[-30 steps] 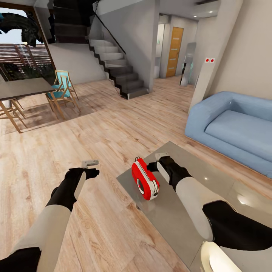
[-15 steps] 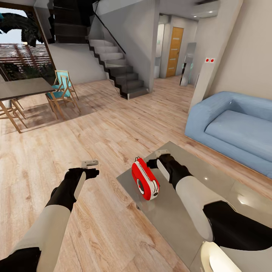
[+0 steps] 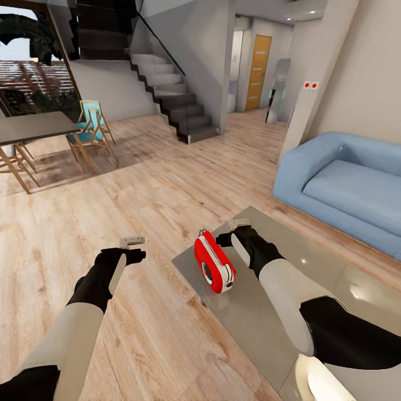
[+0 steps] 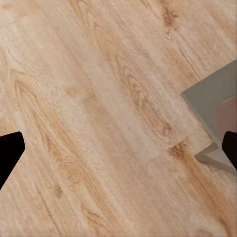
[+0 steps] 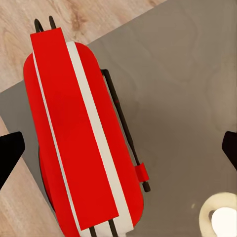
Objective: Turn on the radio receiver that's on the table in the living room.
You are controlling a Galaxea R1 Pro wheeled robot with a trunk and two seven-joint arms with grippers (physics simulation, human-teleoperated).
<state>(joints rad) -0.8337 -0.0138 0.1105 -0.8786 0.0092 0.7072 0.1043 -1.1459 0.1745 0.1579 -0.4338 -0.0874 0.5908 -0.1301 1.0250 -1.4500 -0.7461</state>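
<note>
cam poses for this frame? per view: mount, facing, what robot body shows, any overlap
Head: on the robot's head, facing forward and down across the living room; both arms show, left gripper over floor, right gripper beside the radio receiver.
Left wrist: near the left gripper, facing down at wood floor and a corner of the table; black fingertips at the frame edges.
Right wrist: near the right gripper, facing down on the radio.
Shared: radio and table in head and right wrist views.

No readable text, label, brand or number is showing anywhere; the radio receiver (image 3: 214, 263) just beside the right gripper (image 3: 240, 225) is showing no legible markings.
</note>
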